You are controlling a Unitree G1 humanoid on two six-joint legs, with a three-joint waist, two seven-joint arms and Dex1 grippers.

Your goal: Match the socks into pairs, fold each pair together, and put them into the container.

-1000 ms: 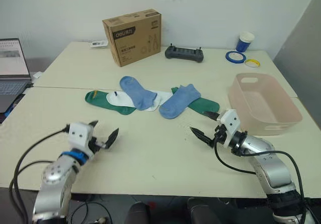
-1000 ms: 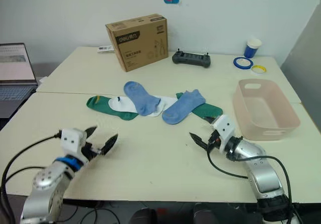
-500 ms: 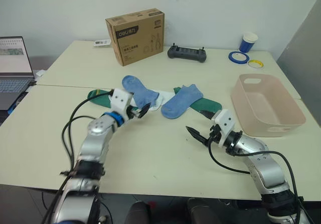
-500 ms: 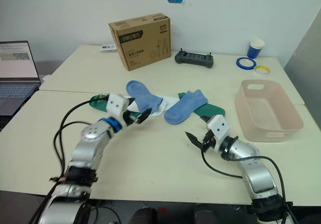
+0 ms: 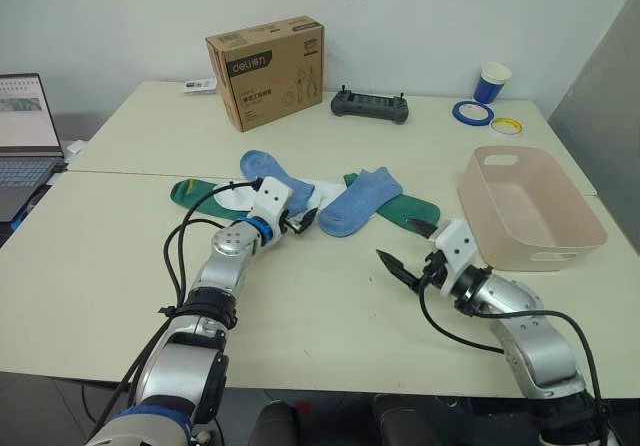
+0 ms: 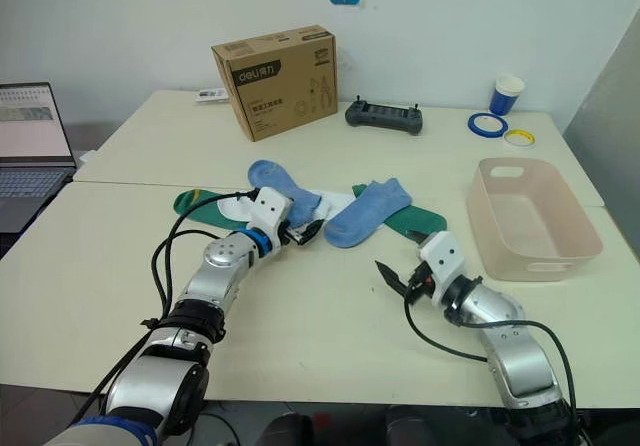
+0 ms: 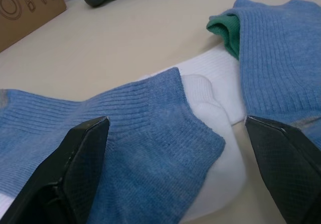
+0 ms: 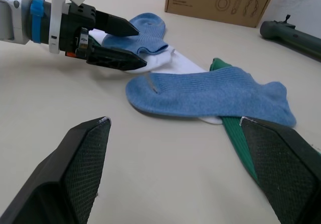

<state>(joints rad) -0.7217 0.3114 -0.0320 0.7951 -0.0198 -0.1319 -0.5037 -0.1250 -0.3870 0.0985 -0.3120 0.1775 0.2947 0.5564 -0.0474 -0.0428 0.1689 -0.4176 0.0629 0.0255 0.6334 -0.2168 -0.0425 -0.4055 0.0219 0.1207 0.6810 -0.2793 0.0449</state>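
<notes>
Your left claw (image 5: 303, 219) is spread apart at the near end of the left light blue ankle sock (image 5: 268, 178) in the sock pile mid-counter. Your right claw (image 5: 408, 248) hangs apart over bare counter (image 5: 330, 306), left of the pale pink plastic tub (image 5: 530, 206).

Light blue socks (image 7: 150, 128): ribbed knit cloth, matt, soft nap. White sock (image 7: 215, 98): finer knit, matt. Green sock (image 8: 241, 133): knit cloth, matt. Container (image 5: 530, 206): smooth plastic w/ slight sheen. Box (image 5: 265, 71): matt brown cardboard (printed). Table (image 5: 320, 316): smooth, matt top. Gripper fingers (image 7: 80, 153): black plastic, fine-textured pads. Arm shells (image 5: 530, 331): brushed-looking silver metal.
</notes>
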